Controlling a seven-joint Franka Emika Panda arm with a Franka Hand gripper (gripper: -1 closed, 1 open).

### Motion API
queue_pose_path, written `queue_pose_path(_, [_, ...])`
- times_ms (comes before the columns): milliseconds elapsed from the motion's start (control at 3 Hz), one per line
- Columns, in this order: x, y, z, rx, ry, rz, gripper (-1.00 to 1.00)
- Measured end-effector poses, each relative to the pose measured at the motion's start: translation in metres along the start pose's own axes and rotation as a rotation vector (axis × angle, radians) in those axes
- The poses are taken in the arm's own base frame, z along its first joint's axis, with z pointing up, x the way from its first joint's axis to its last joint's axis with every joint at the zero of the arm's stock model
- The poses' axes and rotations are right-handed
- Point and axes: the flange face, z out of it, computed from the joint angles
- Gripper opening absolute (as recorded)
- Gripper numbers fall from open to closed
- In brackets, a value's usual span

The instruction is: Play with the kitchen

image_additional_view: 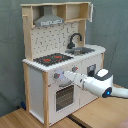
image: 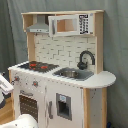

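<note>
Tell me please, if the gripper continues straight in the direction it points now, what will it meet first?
Most likely the kitchen front panel: in the second exterior view the gripper points at the knob under the hob, above the oven door. How far apart they are, or whether they touch, is unclear.

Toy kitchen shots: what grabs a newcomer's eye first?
The pale-wood and white toy kitchen fills both exterior views, its black-red hob beside the grey sink under a black faucet. In the second exterior view, the white robot arm comes in from the second exterior view's right, its gripper at the knobs above the windowed oven door.
</note>
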Motion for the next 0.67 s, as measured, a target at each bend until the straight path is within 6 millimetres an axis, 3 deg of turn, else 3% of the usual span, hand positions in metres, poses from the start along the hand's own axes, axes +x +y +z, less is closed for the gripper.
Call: queue_pose_path(667, [-0.002,0.010,-0.053,-0.030,0.003,0.100,1.00])
